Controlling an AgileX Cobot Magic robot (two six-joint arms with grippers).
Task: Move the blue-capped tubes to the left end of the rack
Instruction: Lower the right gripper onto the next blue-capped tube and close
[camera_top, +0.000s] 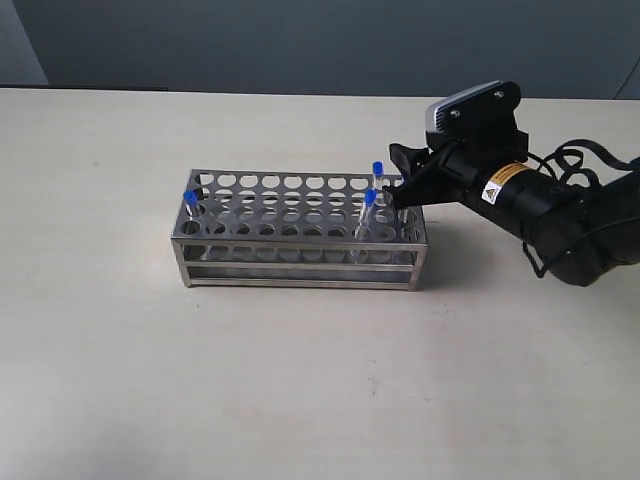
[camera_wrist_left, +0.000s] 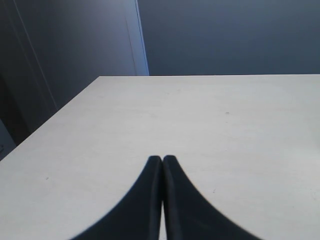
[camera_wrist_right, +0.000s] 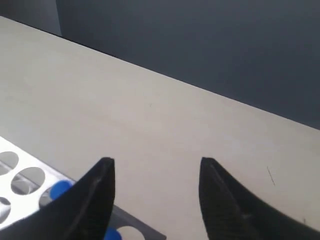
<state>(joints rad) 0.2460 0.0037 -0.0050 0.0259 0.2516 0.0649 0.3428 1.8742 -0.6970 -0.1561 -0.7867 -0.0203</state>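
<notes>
- my right gripper (camera_top: 395, 178) hangs at the right end of the rack (camera_top: 290, 245), its fingers spread wide with nothing gripped between them.
- in my right wrist view the spread shows plainly: bare counter (camera_wrist_right: 165, 125), the rack's corner and a blue cap show between the two fingers (camera_wrist_right: 100, 195).
- two blue-capped tubes stand upright in holes at the rack's right end: the back tube (camera_top: 378, 172) just beside my right gripper, the front tube (camera_top: 369, 205) a little nearer the camera.
- another blue cap (camera_wrist_right: 60, 189) peeks out just beside one finger, outside the gap.
- a third tube (camera_top: 189, 203) stands at the rack's left end.
- i can make out a fourth blue cap too, by my right gripper's fingers.
- my left gripper (camera_wrist_left: 162, 161) is pressed together, over bare counter.
</notes>
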